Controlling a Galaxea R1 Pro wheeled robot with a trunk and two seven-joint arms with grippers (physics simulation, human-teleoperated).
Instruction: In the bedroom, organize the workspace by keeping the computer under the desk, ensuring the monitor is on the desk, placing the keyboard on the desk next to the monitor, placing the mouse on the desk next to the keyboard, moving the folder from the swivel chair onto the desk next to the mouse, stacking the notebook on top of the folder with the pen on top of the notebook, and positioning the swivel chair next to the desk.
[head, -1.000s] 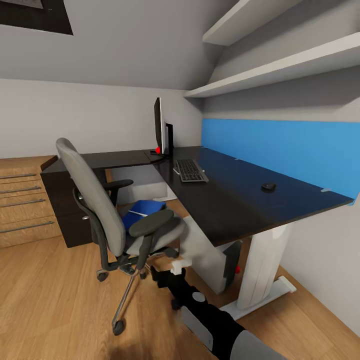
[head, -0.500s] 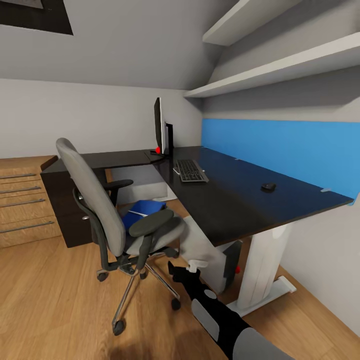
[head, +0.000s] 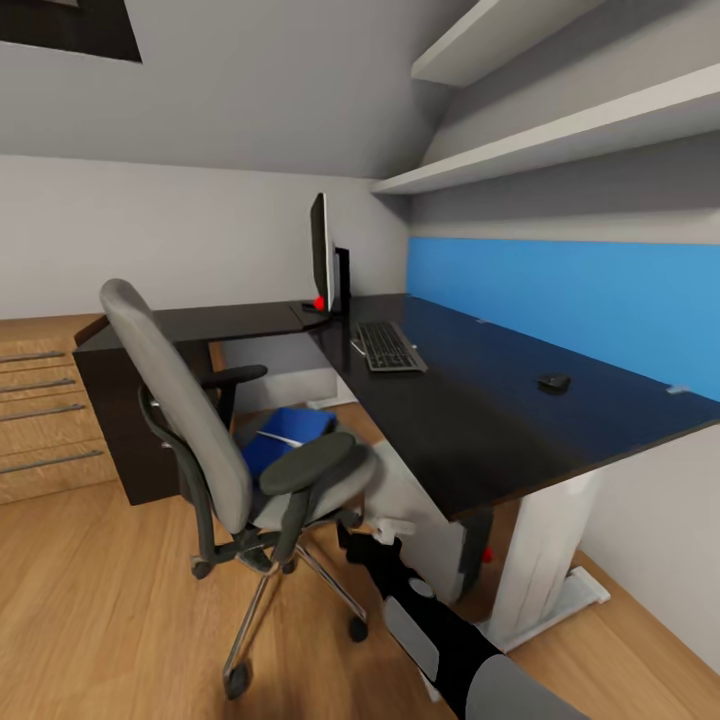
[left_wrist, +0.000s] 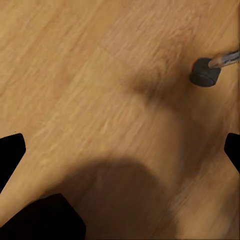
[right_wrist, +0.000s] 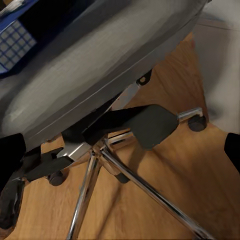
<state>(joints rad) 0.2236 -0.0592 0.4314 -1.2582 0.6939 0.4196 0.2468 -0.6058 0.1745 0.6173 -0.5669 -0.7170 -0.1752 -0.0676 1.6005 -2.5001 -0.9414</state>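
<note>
Head view: folder is lying on the chair seat beside the surface; right pincer, apparently apart, is needing a higher approach over the armrest.

Monitor, keyboard, mouse on desk; folder on swivel chair left.

Grey swivel chair, bright blue folder, black desk, silver-grey keyboard, black mouse
</note>
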